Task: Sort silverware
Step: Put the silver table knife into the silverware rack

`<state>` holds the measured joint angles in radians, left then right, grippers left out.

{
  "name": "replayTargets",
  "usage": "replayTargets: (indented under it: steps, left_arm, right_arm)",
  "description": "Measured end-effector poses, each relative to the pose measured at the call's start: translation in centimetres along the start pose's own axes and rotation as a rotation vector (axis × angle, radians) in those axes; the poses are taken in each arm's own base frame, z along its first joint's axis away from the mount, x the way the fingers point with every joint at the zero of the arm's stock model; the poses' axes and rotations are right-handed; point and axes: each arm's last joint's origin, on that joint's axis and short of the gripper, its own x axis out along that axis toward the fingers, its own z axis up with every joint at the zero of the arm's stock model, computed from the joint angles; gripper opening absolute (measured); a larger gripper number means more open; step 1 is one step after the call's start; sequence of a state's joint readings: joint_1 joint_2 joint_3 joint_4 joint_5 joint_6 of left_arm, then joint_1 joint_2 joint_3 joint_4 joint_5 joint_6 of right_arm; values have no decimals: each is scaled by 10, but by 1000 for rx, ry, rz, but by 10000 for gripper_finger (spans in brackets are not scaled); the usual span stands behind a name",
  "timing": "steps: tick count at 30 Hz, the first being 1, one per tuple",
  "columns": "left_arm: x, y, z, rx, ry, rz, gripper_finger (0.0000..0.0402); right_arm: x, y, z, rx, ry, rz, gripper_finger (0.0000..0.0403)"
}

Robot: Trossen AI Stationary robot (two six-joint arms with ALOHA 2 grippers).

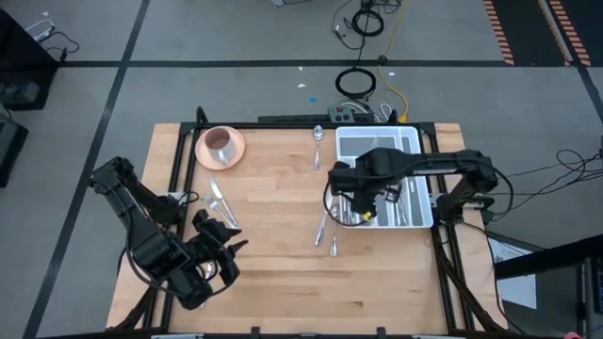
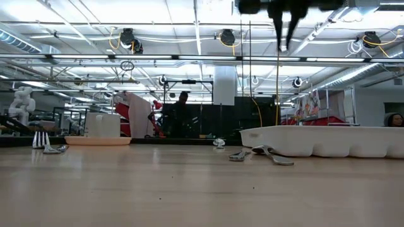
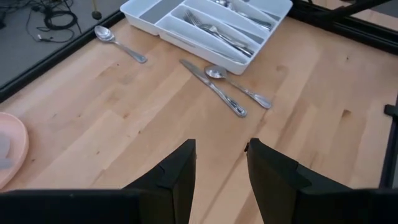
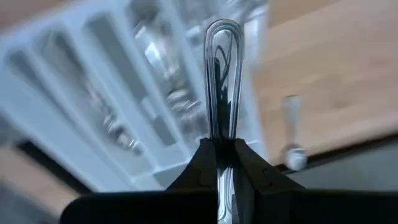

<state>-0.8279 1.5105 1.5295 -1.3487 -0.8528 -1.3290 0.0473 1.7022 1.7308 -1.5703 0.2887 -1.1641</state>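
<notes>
1. Right gripper [image 4: 225, 163] clamped on one piece of silverware [image 4: 222, 87], handle end sticking out past my fingertips. Can't tell if it's a spoon, fork or knife (working end hidden). I'm holding it raised above the near-left edge of the white tray [image 1: 426, 143].
2. Wooden table [image 1: 273, 264] is the biggest thing in the scene; the tray sits at its far right corner.
3. Tray compartments already hold cutlery: forks [image 3: 214, 29] lie in one long slot, more pieces in the neighbouring slots.
4. Left gripper [image 3: 221, 163] held up at the near left of the table, fingers apart, nothing between them.
5. Pink saucer with cup [image 1: 220, 145] at the far left of the table.
6. Loose pieces on the wood:
   - knife [image 3: 211, 86] and spoon [image 3: 239, 85] lying side by side just beside the tray's left edge
   - lone spoon [image 1: 318, 147] farther back, near the tray's far-left corner
   - a few pieces [image 1: 219, 201] near the saucer, just ahead of my left arm (types unclear from above).
</notes>
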Motion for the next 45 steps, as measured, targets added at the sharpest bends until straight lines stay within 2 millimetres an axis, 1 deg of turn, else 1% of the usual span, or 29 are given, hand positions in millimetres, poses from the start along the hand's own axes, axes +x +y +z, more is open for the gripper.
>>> replayTargets:
  steps: [3, 5, 10, 14, 19, 23, 33, 36, 42, 45]
  left_arm:
    - [3, 1, 2, -5, 0, 14, 145]
    - [5, 2, 4, -7, 0, 24, 145]
    - [9, 5, 7, -11, 0, 51, 145]
    - [11, 6, 9, -20, 0, 60, 145]
    - [13, 7, 11, -26, -1, 67, 145]
    - [14, 7, 11, -28, -1, 68, 145]
    - [14, 7, 11, -29, -1, 68, 145]
    - [14, 7, 11, -29, -1, 68, 145]
    - [14, 7, 11, -27, 0, 69, 145]
    - [14, 7, 11, -25, 0, 70, 145]
  right_arm:
    - [29, 9, -6, -130, 99, 82, 0]
    - [48, 11, -6, -191, 138, 106, 0]
    - [92, 17, 2, -195, 91, 123, 0]
    - [114, 18, 10, -207, 64, 72, 0]
    - [130, 16, 15, -214, -17, 22, 0]
    - [143, 12, 15, -215, -25, 16, 0]
    - [167, 6, 26, -249, -62, 75, 0]
    - [168, 6, 26, -236, -62, 77, 0]
    - [167, 6, 26, -121, -59, 75, 1]
    - [167, 6, 26, -75, -66, 76, 15]
